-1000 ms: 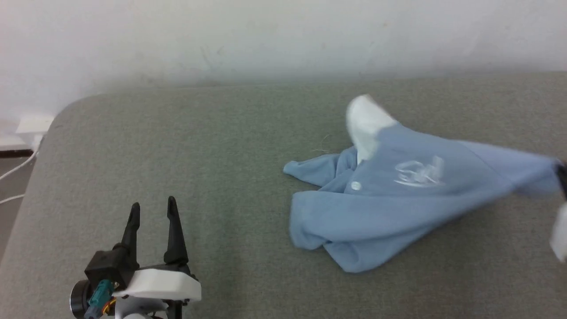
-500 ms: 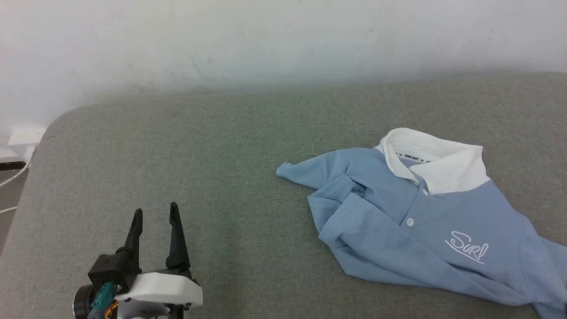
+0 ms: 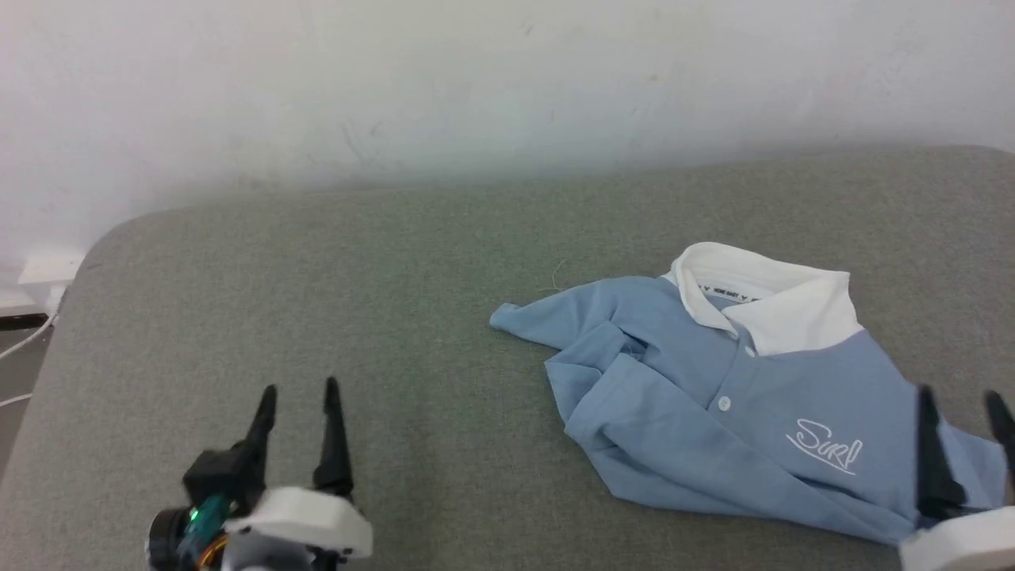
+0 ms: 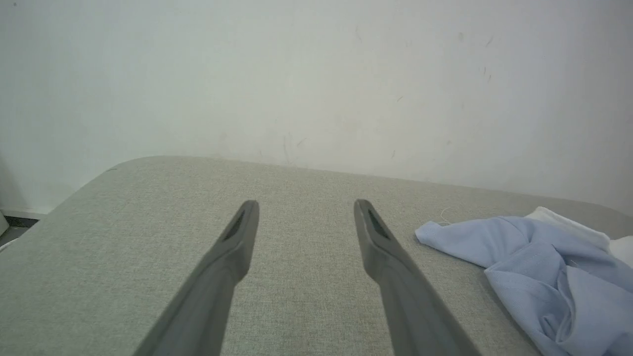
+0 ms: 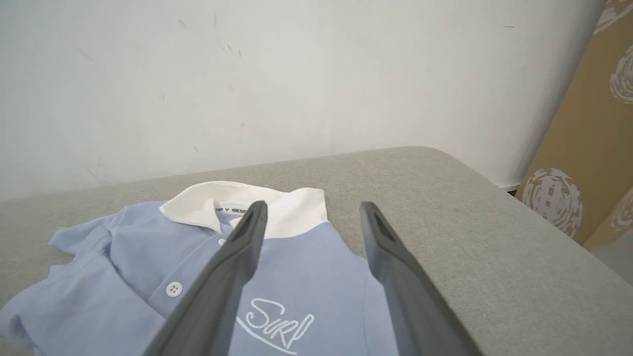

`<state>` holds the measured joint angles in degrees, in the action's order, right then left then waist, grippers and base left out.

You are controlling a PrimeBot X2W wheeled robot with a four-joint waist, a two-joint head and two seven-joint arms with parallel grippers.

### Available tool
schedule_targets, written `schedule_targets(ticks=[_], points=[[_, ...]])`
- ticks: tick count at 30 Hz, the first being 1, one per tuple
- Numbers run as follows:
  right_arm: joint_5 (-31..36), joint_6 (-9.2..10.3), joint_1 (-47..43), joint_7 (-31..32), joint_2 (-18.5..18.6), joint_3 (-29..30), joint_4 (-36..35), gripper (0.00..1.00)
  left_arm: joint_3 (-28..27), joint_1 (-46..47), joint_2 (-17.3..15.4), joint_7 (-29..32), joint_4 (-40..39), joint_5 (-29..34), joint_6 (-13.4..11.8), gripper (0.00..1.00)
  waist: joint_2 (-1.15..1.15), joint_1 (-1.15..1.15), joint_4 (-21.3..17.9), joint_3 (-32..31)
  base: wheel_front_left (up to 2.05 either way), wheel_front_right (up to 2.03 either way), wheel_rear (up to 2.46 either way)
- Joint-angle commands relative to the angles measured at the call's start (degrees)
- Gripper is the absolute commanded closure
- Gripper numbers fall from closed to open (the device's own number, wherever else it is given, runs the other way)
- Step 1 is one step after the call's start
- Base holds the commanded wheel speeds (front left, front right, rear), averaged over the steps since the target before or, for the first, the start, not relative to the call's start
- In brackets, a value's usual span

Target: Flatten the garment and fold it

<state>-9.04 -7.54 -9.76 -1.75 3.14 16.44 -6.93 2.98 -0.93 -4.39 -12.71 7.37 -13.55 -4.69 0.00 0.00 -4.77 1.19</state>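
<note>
Right claw (image 3: 959, 396): released, fingers spread, tips over the right edge of the shirt (image 3: 698, 420); we judged it the nearer arm. Left claw (image 3: 300, 386): released, well apart, with the shirt to its right. Shirt: soft blue knit, white collar (image 3: 765, 305), rumpled, long axis slanting across the grey woven desk (image 3: 317, 262).

Right pincer (image 3: 958, 393) newly over garment (image 3: 698, 428)
</note>
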Motion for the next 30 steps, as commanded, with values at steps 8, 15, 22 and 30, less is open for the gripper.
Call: schedule_targets(ticks=[8, 15, 22, 30], points=[[-0.99, 0.05, -0.45, 0.49, -0.24, -9.54, -7.46, 0.0, 7.48, 15.87, -0.22, 7.74, 8.88, 1.35, 6.25, 0.0, 0.0, 0.0, -2.4, 2.65, 0.0, 0.0, 0.0], [-1.51, 0.05, 1.44, 0.49, -0.25, -12.96, -8.45, 0.0, 12.68, 32.32, 0.11, 16.51, 26.47, 1.35, 10.42, 0.0, 0.0, 0.0, -6.43, 6.85, 0.0, 0.0, 0.0], [-3.06, 0.05, 3.28, -0.79, -0.25, -14.11, -6.4, 0.0, 15.52, 44.14, -0.44, 24.87, 43.37, 0.51, 11.73, 0.0, 0.0, 0.0, -10.8, 11.2, 0.0, 0.0, 0.0], [-4.23, 0.05, 5.62, -2.15, -0.25, -15.09, -3.53, 0.0, 19.0, 52.13, -0.81, 34.73, 57.19, 0.43, 12.09, 0.0, 0.0, 0.0, -15.08, 15.1, 0.0, 0.0, 0.0]])
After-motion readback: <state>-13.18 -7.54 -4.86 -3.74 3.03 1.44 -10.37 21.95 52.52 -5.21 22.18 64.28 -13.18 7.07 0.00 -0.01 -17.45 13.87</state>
